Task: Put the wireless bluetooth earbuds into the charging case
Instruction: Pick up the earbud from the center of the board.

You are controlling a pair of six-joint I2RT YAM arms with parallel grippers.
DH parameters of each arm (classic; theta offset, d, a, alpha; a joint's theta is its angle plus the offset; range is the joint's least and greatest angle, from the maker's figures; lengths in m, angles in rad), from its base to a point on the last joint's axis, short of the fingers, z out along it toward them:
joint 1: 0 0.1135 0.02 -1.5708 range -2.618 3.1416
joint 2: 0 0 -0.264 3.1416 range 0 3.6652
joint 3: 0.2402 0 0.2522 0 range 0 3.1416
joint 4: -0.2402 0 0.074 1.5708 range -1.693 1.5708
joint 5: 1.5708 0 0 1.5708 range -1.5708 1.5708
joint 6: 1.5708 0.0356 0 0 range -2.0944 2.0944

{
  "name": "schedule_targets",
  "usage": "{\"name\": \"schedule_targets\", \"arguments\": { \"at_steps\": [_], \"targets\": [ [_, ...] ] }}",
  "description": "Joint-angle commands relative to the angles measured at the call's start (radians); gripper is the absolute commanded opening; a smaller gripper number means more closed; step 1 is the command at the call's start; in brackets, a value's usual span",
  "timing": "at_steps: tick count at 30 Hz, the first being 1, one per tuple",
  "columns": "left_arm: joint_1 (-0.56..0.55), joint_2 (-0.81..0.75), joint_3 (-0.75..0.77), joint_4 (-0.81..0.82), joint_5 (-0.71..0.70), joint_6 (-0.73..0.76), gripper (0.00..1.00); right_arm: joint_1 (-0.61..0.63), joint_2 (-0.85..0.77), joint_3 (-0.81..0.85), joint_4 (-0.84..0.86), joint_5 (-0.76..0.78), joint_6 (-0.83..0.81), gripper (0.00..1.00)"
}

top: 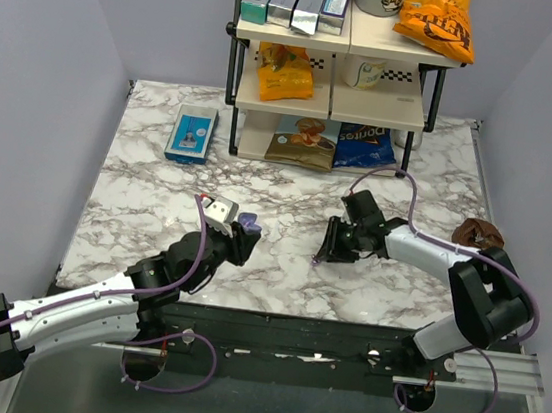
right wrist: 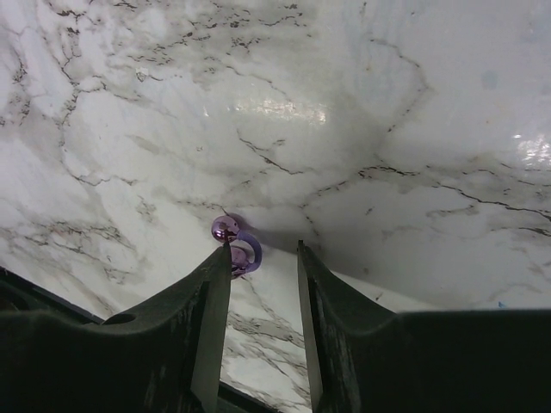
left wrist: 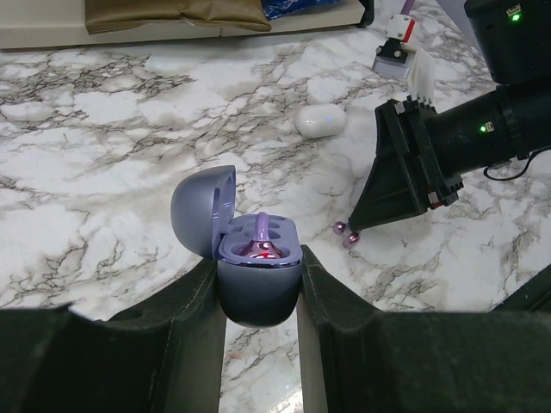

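My left gripper [left wrist: 258, 260] is shut on the charging case [left wrist: 256, 288], a bluish-grey oval shell held upright with its lid [left wrist: 202, 206] swung open to the left. A purple earbud [left wrist: 263, 239] sits in the case's tray. In the top view the case [top: 247, 225] is at the left gripper [top: 242, 233], left of centre. A second purple earbud [right wrist: 234, 245] lies on the marble at my right gripper's [right wrist: 263, 251] left fingertip, partly hidden behind it. The right gripper is open, tips down at the table [top: 325, 253]. This earbud also shows in the left wrist view [left wrist: 347, 234].
A white oval pebble-like object [left wrist: 320, 120] lies on the marble beyond the case. A blue rectangular box [top: 191, 133] lies at the back left. A shelf rack [top: 235, 91] with snack bags stands at the back. A brown object [top: 479, 233] sits at the right edge.
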Motion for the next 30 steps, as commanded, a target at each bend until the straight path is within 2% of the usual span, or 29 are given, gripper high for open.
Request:
{"name": "schedule_targets", "arguments": {
  "at_steps": [1,28,30],
  "targets": [
    [-0.009,-0.004,-0.010,0.028,-0.024,-0.005,0.00,0.016,0.044,0.016,-0.045,-0.001,-0.024,0.45],
    [-0.009,-0.036,-0.025,0.020,-0.025,-0.005,0.00,0.067,0.064,0.035,-0.068,0.031,-0.009,0.43],
    [-0.009,-0.041,-0.025,0.020,-0.025,-0.003,0.00,0.070,0.064,0.039,-0.074,0.037,-0.007,0.40]
  ]
}}
